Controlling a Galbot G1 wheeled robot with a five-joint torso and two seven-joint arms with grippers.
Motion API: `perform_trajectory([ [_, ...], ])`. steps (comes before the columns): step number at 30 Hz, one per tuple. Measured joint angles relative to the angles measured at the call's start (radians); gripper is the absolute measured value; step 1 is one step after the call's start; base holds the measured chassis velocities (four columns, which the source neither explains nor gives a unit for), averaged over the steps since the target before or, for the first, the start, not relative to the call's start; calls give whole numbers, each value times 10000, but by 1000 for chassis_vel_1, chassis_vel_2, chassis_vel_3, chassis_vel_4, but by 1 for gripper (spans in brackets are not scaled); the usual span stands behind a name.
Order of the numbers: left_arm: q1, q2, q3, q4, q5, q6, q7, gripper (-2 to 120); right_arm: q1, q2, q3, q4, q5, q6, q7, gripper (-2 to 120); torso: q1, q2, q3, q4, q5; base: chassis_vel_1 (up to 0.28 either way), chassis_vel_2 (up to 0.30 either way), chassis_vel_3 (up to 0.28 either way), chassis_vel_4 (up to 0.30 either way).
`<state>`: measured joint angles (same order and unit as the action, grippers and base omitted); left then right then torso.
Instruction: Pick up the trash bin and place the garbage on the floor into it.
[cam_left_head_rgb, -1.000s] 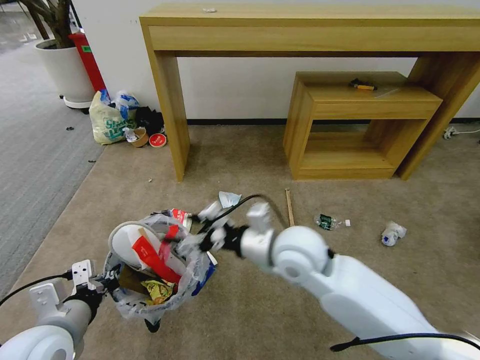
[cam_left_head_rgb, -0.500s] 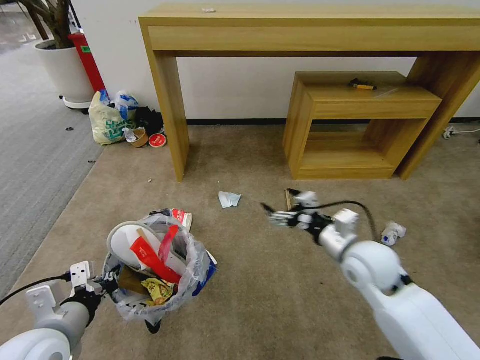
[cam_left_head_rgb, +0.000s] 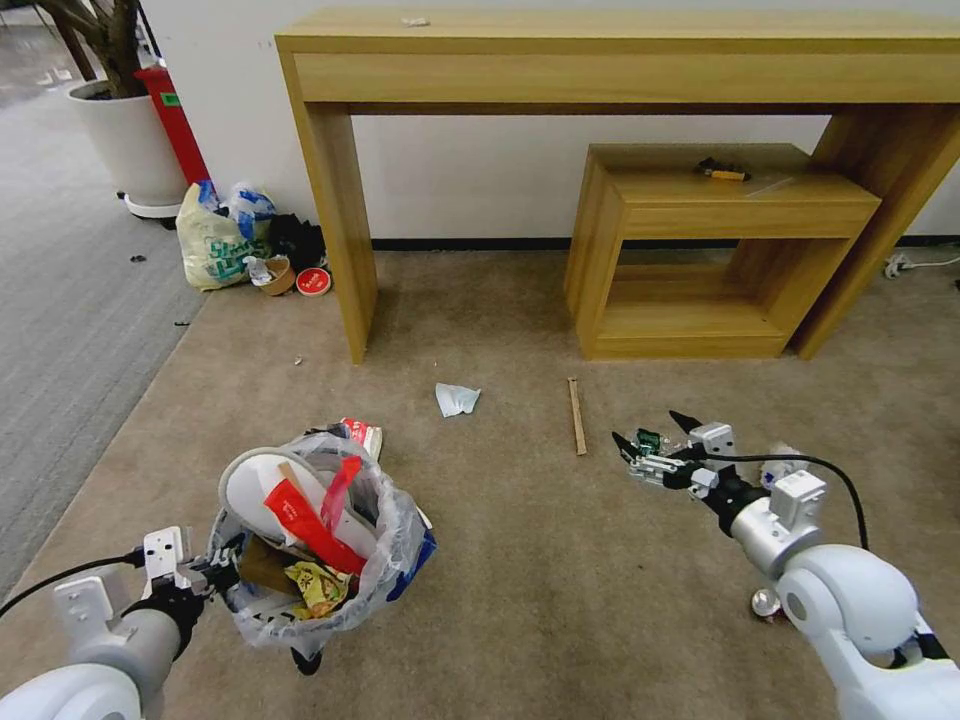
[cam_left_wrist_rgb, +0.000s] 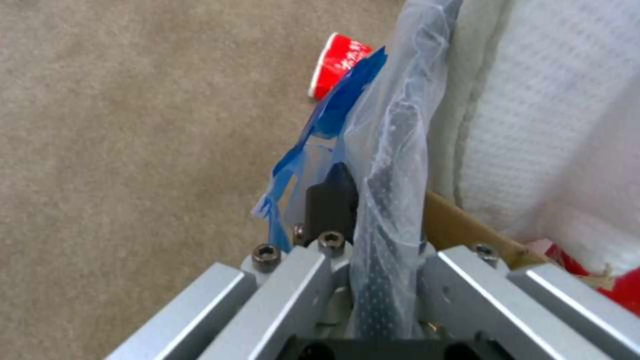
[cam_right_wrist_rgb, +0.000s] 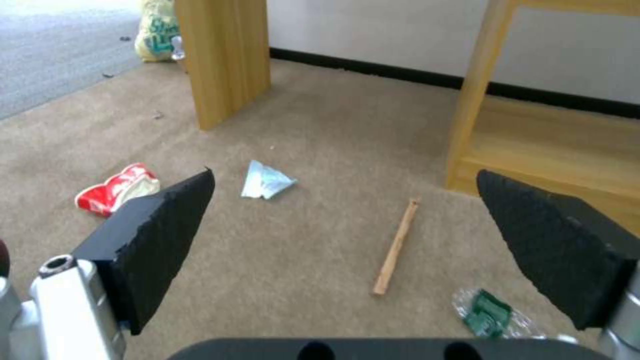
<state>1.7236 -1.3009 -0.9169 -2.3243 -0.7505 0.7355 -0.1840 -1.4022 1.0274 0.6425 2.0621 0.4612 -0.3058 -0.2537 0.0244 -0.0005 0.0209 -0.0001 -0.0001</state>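
The trash bin (cam_left_head_rgb: 318, 545), black with a clear bag, is full of red wrappers, a white slipper and papers. My left gripper (cam_left_head_rgb: 212, 575) is shut on its near-left rim; in the left wrist view the left gripper (cam_left_wrist_rgb: 373, 200) clamps the bag and rim (cam_left_wrist_rgb: 390, 150). My right gripper (cam_left_head_rgb: 650, 428) hangs open high above a crushed plastic bottle (cam_left_head_rgb: 648, 441) on the beige floor (cam_left_head_rgb: 520, 560). From the right wrist, the right gripper (cam_right_wrist_rgb: 347, 174) frames a wooden stick (cam_right_wrist_rgb: 397, 247), the bottle (cam_right_wrist_rgb: 490, 312), a blue-white paper (cam_right_wrist_rgb: 265, 181) and a crushed red cup (cam_right_wrist_rgb: 117, 188).
A long wooden console table (cam_left_head_rgb: 600, 50) and a low wooden shelf (cam_left_head_rgb: 720, 200) stand against the wall. A pale-yellow shopping bag (cam_left_head_rgb: 215, 245) and a plant pot (cam_left_head_rgb: 125, 135) sit at the back left. Crumpled white litter (cam_left_head_rgb: 782, 455) lies beside my right wrist.
My right arm has swung from over the bin to the right and now hovers open high over the crushed bottle. The left gripper still holds the bin in the same place.
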Motion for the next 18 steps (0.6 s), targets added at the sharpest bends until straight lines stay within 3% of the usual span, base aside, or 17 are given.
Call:
perform_trajectory([
  [18,298,-261,-34,-159,271,0,365,0,-710,-263,765,-269,40,288,-449,100,0,0,0,-4,2,-130,-130,125,126],
])
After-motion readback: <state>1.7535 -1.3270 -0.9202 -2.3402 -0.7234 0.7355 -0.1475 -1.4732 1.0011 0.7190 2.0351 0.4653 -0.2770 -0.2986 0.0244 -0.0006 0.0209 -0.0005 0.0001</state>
